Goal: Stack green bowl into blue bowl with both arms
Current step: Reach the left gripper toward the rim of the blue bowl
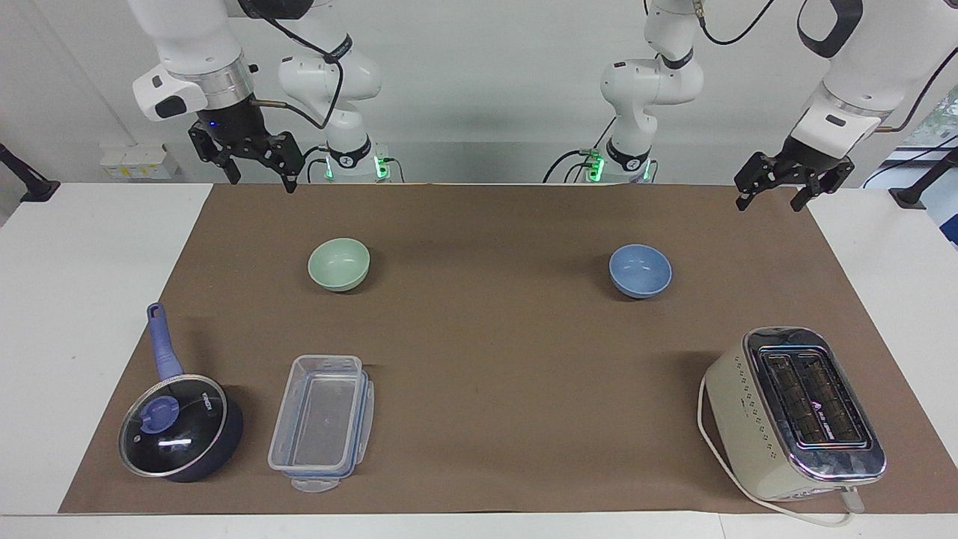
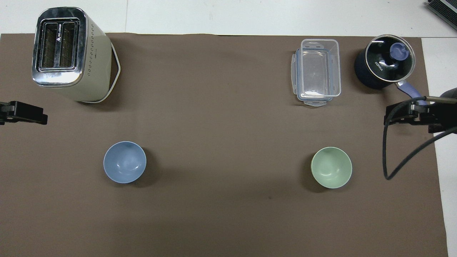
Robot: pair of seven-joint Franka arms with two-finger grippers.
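The green bowl (image 1: 339, 263) (image 2: 331, 167) stands upright and empty on the brown mat (image 1: 486, 337), toward the right arm's end. The blue bowl (image 1: 640, 270) (image 2: 124, 162) stands upright and empty toward the left arm's end, about as near to the robots as the green one. The two bowls are far apart. My right gripper (image 1: 258, 178) (image 2: 396, 116) is open and empty, raised over the mat at its own end. My left gripper (image 1: 771, 201) (image 2: 35, 116) is open and empty, raised over the mat at its own end. Neither gripper touches a bowl.
A cream toaster (image 1: 793, 412) (image 2: 68, 53) stands farther from the robots than the blue bowl. A clear lidless plastic container (image 1: 323, 419) (image 2: 317, 71) and a dark blue lidded saucepan (image 1: 179, 434) (image 2: 383, 62) stand farther out than the green bowl.
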